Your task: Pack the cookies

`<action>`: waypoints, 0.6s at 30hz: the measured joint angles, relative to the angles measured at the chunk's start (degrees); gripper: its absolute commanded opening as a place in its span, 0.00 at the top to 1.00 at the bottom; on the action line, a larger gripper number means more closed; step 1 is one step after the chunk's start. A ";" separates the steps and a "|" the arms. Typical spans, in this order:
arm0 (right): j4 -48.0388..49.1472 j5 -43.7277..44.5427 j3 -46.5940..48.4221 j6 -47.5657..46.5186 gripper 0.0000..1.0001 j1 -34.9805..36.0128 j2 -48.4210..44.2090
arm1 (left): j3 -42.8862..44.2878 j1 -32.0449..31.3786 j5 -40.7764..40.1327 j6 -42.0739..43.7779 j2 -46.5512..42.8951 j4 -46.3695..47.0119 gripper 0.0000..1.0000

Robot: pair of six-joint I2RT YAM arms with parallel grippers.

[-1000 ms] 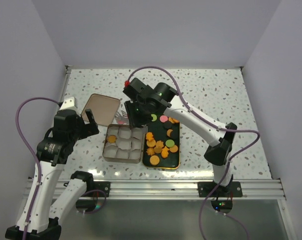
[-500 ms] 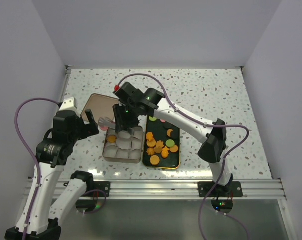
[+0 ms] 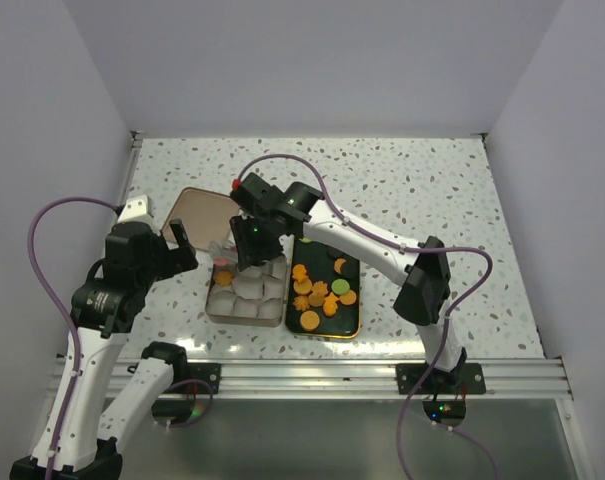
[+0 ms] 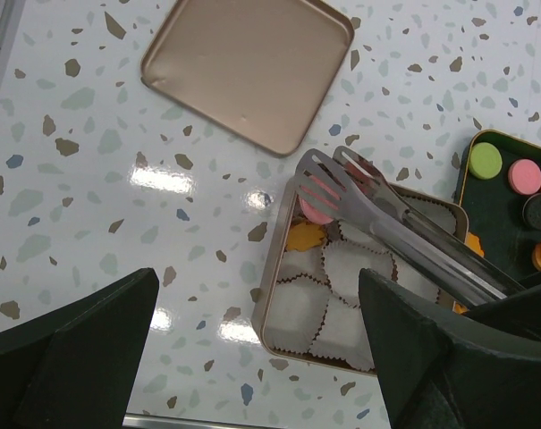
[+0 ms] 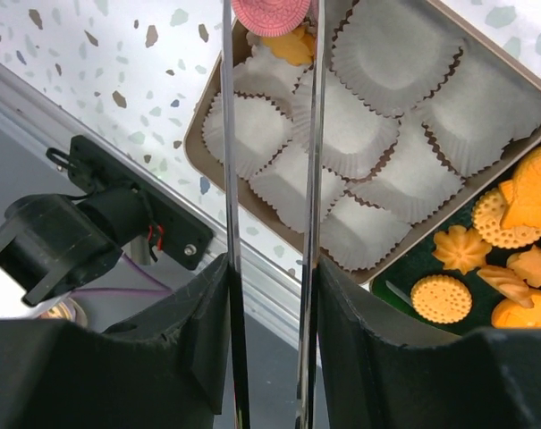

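Right fingers are clamped on the handles of steel tongs, whose tips pinch one pink cookie over the far-left corner of the tin, just above an orange cookie lying in a cup. Left fingers stand wide apart, empty, over the speckled tabletop.

Assessed risk: the ridged disc is held by its edges only, so a slackened squeeze could drop it outside the rim. The tips could also snag the pleated white paper cups.

Remaining cookies lie on a dark glossy tray beside the tin. Beyond lies a flat, rounded-square metal lid.
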 measured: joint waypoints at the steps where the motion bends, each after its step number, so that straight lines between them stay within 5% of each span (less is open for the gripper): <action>1: 0.00 0.26 -0.09 -0.20 0.57 0.00 0.00 | 0.00 0.00 -0.02 -0.02 0.00 0.00 0.00; 7: -0.04 1.84 -0.09 -1.16 0.47 -0.07 0.02 | 0.00 0.00 -0.33 -0.02 0.00 0.00 0.00; 18: -0.90 3.80 0.28 -2.32 0.44 -0.20 0.74 | 0.00 0.00 -0.55 -0.02 -0.07 0.00 0.00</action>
